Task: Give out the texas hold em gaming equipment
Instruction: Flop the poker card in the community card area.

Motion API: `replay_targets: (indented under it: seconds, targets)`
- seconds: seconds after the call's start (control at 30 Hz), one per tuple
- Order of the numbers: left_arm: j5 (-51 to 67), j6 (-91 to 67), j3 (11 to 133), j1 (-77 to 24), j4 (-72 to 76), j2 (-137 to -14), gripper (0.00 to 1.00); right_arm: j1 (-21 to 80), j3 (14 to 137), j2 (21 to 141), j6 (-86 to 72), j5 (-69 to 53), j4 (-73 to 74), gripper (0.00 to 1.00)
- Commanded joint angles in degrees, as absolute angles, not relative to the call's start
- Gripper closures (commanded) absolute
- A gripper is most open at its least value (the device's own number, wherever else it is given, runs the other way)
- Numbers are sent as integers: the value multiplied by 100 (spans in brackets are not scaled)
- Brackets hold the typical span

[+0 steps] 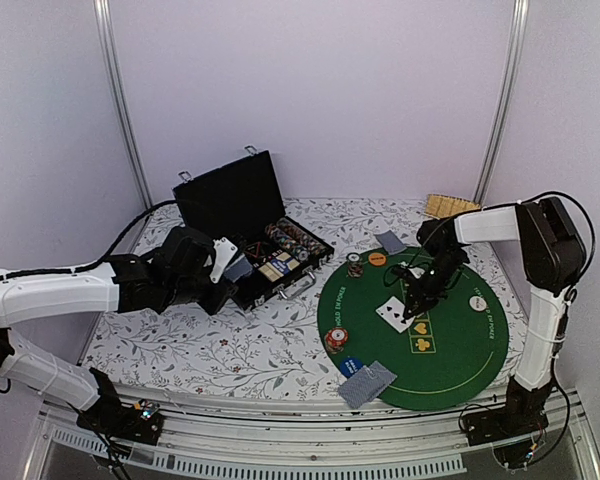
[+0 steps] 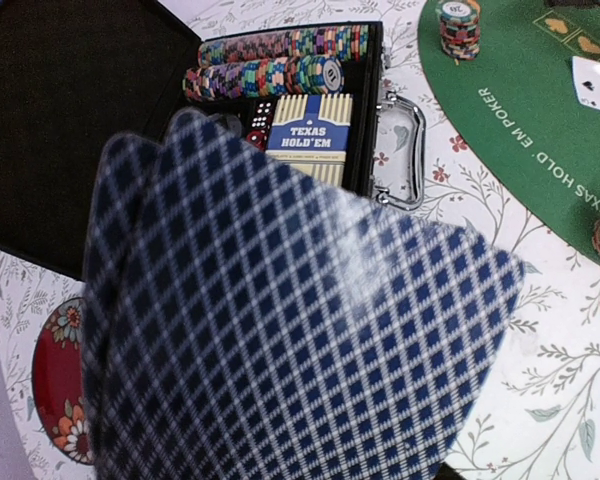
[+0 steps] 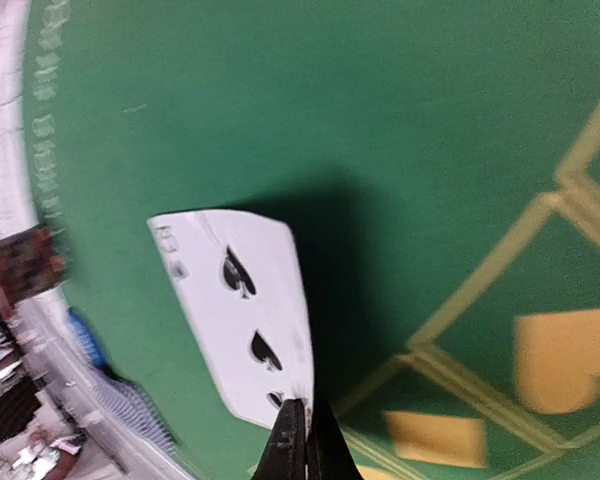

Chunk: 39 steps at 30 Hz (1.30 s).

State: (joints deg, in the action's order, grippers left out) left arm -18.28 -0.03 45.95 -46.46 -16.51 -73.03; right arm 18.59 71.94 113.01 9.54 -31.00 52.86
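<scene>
Right hand (image 3: 302, 420), seemingly pinching white spade card (image 3: 242, 310)

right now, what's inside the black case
Two rows of striped poker chips, a Texas Hold'em card box below them, and dice beside it. The fanned cards cover the case's near part; whatever lies there is hidden.

Box (image 2: 310, 140) reads "TEXAS HOLD'EM"; green mat (image 2: 565, 95) reads "HOLD EM POKER"

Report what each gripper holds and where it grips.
Left gripper: a fan of blue-checked playing cards; the hold point is hidden behind them. Right gripper: a face-up spade card, pinched at a corner between shut fingers.
</scene>
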Motion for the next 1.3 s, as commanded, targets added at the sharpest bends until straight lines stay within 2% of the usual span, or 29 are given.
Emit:
replay_targets:
  seconds: [0.0,0.2,0.57,0.9,1.27]
  targets:
    - [-1784,27,4553,-4625,-1480,-7260,55,1893,7875,11661,865,-913,5663,98]
    - [-1769,35,4553,-4628,-1477,-7287,55,2121,8277,12048,1894,698,5400,98]
    - [-1774,43,4562,-4637,-1503,-7304,55,2284,8203,12107,4887,1717,4046,98]
    - [-1818,35,4562,-4634,-1538,-7277,55,2279,8388,12376,6133,1811,3606,98]
    - [-1853,31,4566,-4637,-1556,-7269,55,2281,8534,12384,5826,1462,4336,98]
